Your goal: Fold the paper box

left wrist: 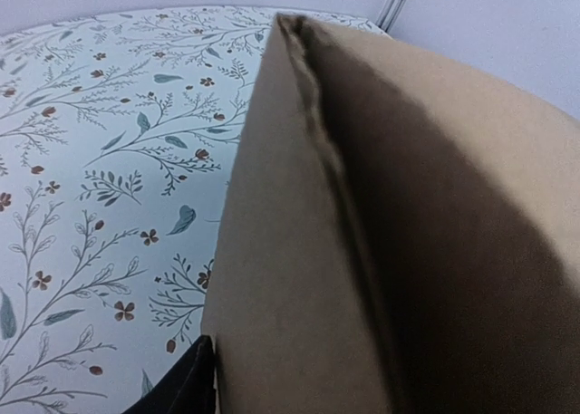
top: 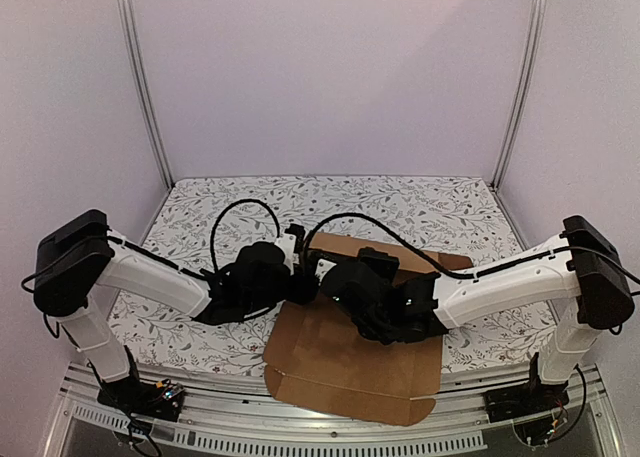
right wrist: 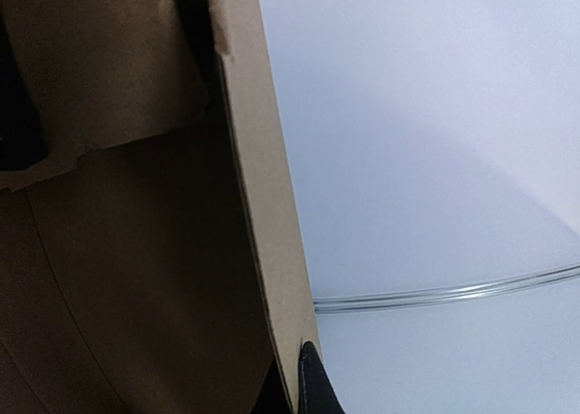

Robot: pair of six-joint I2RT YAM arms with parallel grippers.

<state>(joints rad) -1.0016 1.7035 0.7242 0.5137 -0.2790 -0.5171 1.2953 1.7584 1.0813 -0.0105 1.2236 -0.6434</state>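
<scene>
The paper box (top: 345,362) is a brown cardboard sheet lying mid-table, its near end hanging over the front edge. Both grippers meet at its far left part. My left gripper (top: 292,267) is at a raised flap (left wrist: 299,251). One black finger (left wrist: 186,387) rests against the flap's left face; the other finger is hidden behind the cardboard. My right gripper (top: 332,283) is shut on a thin upright panel (right wrist: 263,206) of the box, with its finger (right wrist: 313,387) pressed on the panel's right side.
A floral cloth (top: 420,212) covers the table. Metal frame posts (top: 145,87) stand at the back corners before pale walls. A slotted rail (top: 300,432) runs along the front between the arm bases. Black cables (top: 240,212) loop above the wrists.
</scene>
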